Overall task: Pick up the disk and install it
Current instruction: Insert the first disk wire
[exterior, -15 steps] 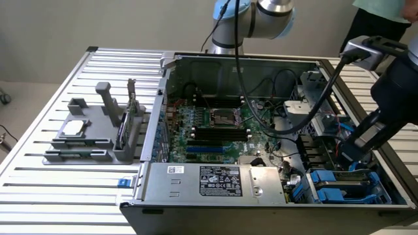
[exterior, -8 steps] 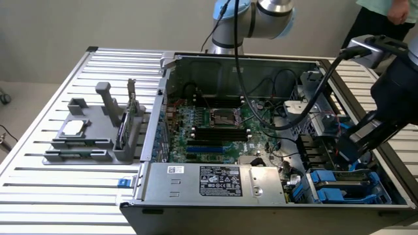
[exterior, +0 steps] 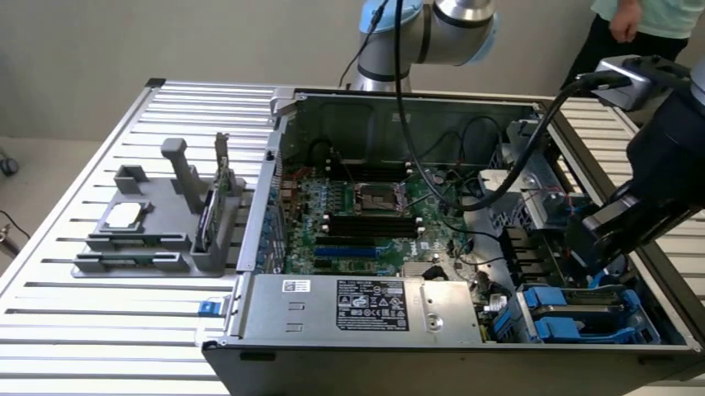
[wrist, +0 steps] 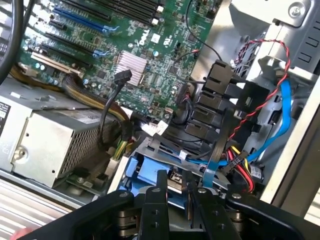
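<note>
Slatted metal surface (exterior: 66,330) carries an open computer case (exterior: 364,99) lying on its side. The robot arm (exterior: 672,165) reaches in at the exterior view's right, with its own black cable (exterior: 402,82) draped across the case. Inside are a green motherboard (exterior: 364,214) and, at the near edge, a silver power supply (exterior: 364,309). A grey parts holder (exterior: 144,247) sits well apart on the exterior view's left. The disk (exterior: 582,304), in its blue carrier, lies flat down in the drive bay at the case's near corner on the exterior view's right, just beside the power supply. In the wrist view it shows as blue plastic (wrist: 147,175) under the claw. The claw (exterior: 595,260) hangs right over that bay, well above the disk; cannot tell if it has yet to grasp the disk or has released it. Risks are judgement calls. A blue data cable (wrist: 285,115) and a red-yellow wire bundle (wrist: 240,167) crowd the bay, so the claw or carrier could snag them. If the disk sits crooked, it may not be seated. The draped black cable could drag over motherboard parts.
</note>
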Controlling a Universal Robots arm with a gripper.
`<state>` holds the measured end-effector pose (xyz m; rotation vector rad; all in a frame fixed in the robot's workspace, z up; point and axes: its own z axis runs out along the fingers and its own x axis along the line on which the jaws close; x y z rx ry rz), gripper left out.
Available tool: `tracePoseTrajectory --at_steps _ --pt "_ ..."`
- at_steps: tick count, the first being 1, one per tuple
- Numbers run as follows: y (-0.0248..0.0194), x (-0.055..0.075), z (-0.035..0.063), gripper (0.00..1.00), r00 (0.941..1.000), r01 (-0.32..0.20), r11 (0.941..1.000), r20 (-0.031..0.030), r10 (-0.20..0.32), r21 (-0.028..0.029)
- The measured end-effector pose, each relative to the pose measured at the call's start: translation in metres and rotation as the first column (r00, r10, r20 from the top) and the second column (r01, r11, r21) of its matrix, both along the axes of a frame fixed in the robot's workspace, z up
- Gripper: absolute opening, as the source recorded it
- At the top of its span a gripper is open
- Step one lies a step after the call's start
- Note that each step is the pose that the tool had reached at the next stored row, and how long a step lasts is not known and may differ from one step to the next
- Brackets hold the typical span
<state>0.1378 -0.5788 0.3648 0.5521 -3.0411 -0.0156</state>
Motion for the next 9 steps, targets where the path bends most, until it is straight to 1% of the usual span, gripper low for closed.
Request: tracePoseTrajectory --at_steps 5,9 --pt "0.0000 0.000 0.0147 0.27 0.9987 0.051 0.9987 0.0000 -0.051 0.0001" --pt "0.0000 0.000 0.0287 0.27 0.9956 0.094 0.9956 0.0000 -0.094 -0.0001"
